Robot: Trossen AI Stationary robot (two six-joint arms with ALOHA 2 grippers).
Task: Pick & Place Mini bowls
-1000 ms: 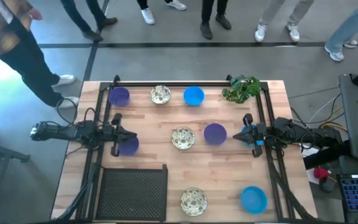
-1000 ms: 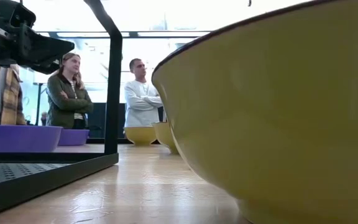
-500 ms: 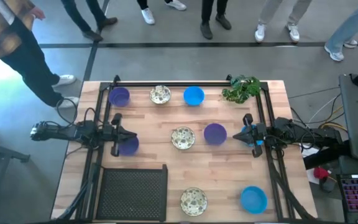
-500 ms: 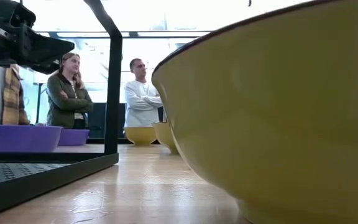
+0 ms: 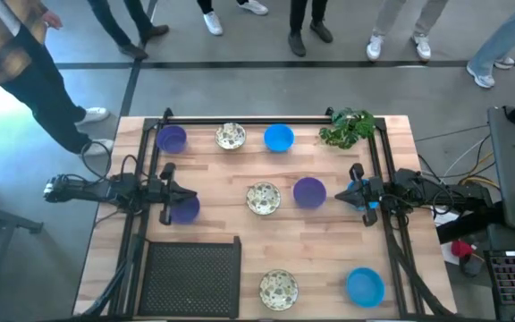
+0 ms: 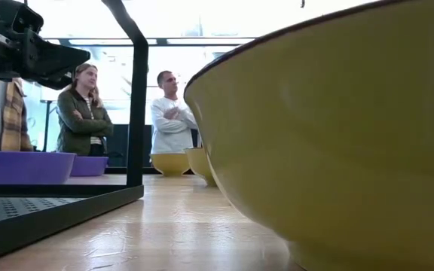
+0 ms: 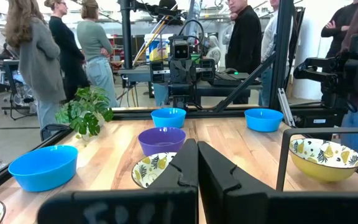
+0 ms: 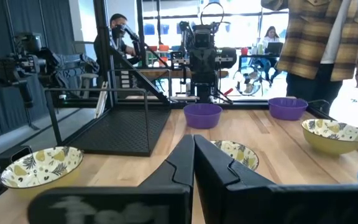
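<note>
Hovering pressed together and empty at opposite table (image 5: 320,246) edges, the left hand (image 5: 189,193) and right hand (image 5: 342,191) are likely parked, with bowls (image 5: 263,199) spread between them.

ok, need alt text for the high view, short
Overhead view of a wooden table holding nine mini bowls, three purple, three blue and three cream patterned. The left gripper and right gripper, jaws shut, face each other across it. A plant sits at one far corner.
</note>
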